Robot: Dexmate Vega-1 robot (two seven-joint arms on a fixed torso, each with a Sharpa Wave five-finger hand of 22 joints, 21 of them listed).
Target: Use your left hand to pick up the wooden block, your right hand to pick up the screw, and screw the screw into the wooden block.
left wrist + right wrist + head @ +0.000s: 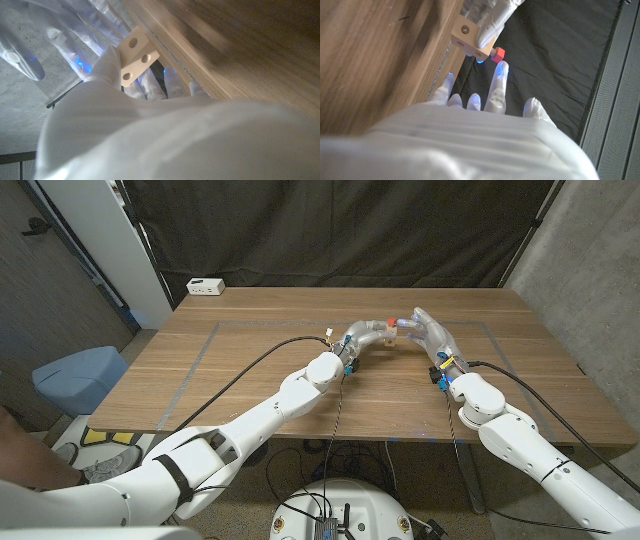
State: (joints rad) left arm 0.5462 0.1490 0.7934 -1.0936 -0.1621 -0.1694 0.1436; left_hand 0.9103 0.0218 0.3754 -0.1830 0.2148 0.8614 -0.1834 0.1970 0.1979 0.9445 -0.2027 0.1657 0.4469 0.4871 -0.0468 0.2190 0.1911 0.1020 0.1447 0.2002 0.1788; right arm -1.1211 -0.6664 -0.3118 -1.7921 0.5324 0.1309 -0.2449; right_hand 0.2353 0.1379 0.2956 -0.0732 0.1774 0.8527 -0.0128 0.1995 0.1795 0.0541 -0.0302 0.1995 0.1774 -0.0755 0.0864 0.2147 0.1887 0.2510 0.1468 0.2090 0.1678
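The wooden block (470,36) is a small, pale cube with round holes in its sides. It is up in the air above the table (250,370), held in the left robot hand (362,338). It is tipped a bit. The screw (498,53) has a red head. It sticks out of one side of the block. A fingertip (502,70) of the right robot hand (430,332) is just beside the red head

Pale, smooth raw-wood block (470,35) with a glossy red plastic-looking screw head (497,54), over a matt brown wood-grain table (250,360), both hands sheathed in shiny translucent covers.
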